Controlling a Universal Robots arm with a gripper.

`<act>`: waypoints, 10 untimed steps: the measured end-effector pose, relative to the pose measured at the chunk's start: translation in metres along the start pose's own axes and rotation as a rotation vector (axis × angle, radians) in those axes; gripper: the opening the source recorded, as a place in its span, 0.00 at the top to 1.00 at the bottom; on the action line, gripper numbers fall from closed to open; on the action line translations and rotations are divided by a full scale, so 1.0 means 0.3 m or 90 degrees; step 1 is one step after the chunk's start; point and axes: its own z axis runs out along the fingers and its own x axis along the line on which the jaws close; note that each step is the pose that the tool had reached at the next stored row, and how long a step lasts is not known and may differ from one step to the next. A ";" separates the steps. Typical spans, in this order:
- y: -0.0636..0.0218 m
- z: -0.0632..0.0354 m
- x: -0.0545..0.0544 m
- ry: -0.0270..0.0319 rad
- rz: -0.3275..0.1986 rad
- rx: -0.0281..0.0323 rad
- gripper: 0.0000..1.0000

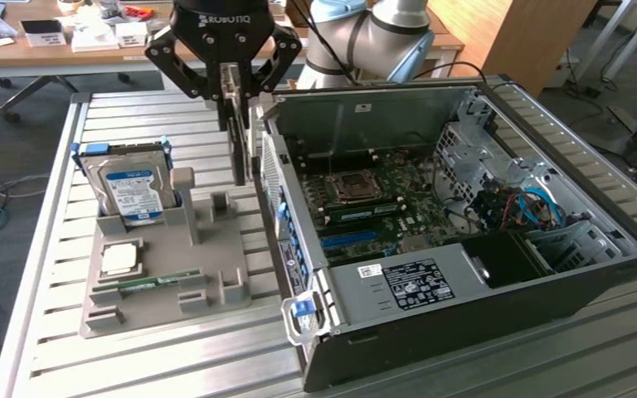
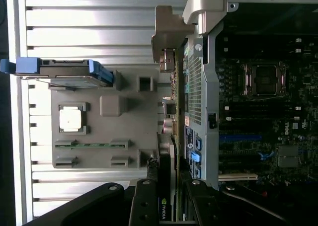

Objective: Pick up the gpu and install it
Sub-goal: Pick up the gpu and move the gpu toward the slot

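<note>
Gpu [image 1: 236, 149]: clenched edge-on in claw [image 1: 231, 89], hanging between grey holder tray [image 1: 153, 308] and open computer case [image 1: 517, 308]. Pickup done; installation in case not yet done.

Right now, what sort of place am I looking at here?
Likely a robotics lab: an open computer case on a slatted metal bench, a gripper holding the gpu, a cluttered desk behind.

Hard drive [image 1: 130, 189], memory stick [image 1: 147, 283], processor [image 1: 119, 259], grey holder [image 1: 159, 313]
</note>
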 end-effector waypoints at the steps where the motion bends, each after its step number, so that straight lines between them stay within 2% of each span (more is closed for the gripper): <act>1: 0.000 0.000 -0.005 0.0000 0.000 0.0000 0.73; 10: 0.002 0.002 -0.053 0.0000 0.000 -0.0001 0.73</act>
